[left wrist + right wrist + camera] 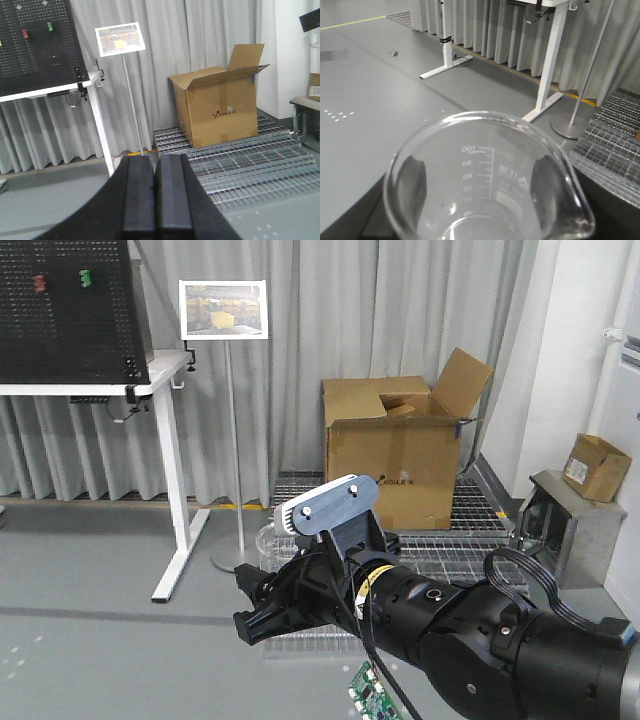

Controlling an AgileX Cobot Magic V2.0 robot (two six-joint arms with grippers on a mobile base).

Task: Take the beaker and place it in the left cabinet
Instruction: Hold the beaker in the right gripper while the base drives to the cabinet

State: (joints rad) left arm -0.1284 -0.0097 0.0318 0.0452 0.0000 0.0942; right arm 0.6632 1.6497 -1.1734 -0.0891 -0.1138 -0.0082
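Right tool (258, 600) is clamped on the beaker (485, 175). The dark pads (412, 180) show through the glass on both sides, pressed against the wall. Beaker is clear glass, seen mouth-on in the wrist view, with the spout at lower right and white graduations reading 100 down to 40. In the front view it sits just above the tool, in the air over the grey floor (90, 640).

Left tool (155, 172) is fully closed, pads touching, holding nothing.

Past the arms is metal grating (240, 165) with an open cardboard box (400, 450) on it. A sign stand (223, 310) is left of the box. Further left is a white tabletop (90, 388) carrying a black pegboard (65, 310). Grey curtain (320, 330) runs behind it all.
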